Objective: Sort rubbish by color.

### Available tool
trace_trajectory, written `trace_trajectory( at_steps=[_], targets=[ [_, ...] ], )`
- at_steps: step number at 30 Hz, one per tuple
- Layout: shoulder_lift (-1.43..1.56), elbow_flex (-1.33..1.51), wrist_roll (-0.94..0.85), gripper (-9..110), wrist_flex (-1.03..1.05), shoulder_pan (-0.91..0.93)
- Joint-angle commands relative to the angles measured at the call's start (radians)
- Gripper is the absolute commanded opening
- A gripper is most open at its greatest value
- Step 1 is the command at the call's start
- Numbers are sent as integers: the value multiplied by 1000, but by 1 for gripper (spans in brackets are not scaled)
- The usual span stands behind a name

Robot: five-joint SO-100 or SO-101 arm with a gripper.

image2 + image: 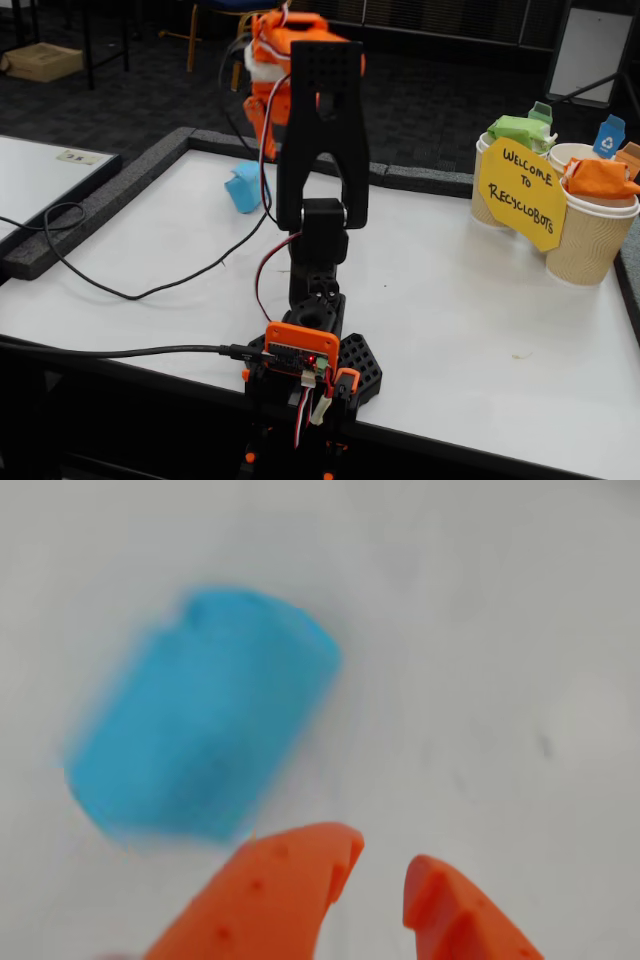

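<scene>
blue lump (200, 720) at 10 o'clock of gripper (378, 875) | fingers spread, empty, lining up | green (520, 129) and orange (600, 178) lumps already on cups

**White table and what rests on it**

The white table (470, 300) has a dark raised border along its far and left edges. The arm's black base (335, 365) stands at the near edge in the fixed view. A light blue lump (243, 187) lies directly on the surface toward the far left; the wrist view shows it blurred (205, 715). Paper cups (588, 235) stand at the far right, fronted by a yellow sign (520, 195). A black cable (150, 290) trails across the left part.
</scene>
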Motion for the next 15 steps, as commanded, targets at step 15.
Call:
trace_trajectory(
  at_steps=[15],
  targets=[
    [357,181,35,1,-54,-181]
  ],
)
